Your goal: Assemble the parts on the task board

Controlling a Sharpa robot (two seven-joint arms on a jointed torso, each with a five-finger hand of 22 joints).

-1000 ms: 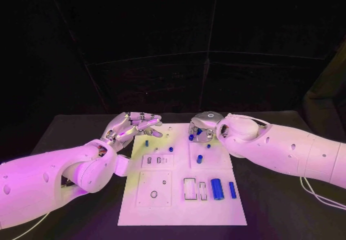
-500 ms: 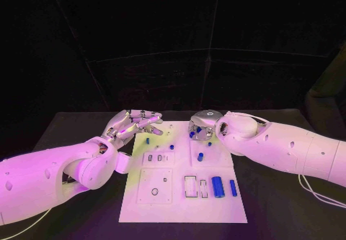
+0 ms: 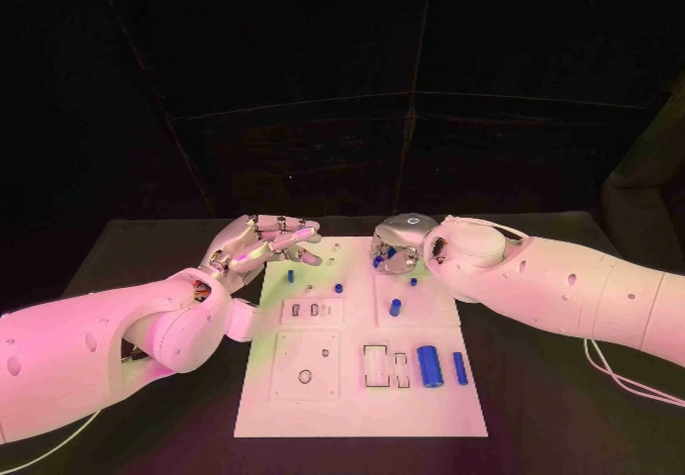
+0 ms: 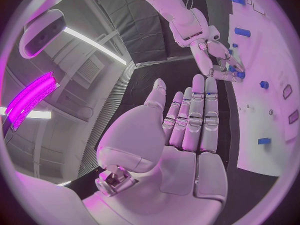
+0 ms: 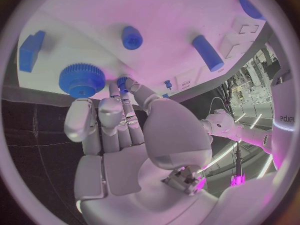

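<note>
We see a smooth, matt white task board [image 3: 360, 396] on a dull black table [image 3: 549, 416]. The blue parts [image 3: 429, 367] look like smooth plastic. Both arms [image 3: 86, 346] have shiny white shells, and the left hand [image 3: 260, 247] looks like shiny silver metal.

parts [image 3: 429, 367] on task board [image 3: 357, 416]

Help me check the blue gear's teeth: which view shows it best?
The right wrist view: the blue gear is large there, teeth clear, beside the right robot hand. The head view leaves it small; the left wrist view shows only a blue speck.
</note>
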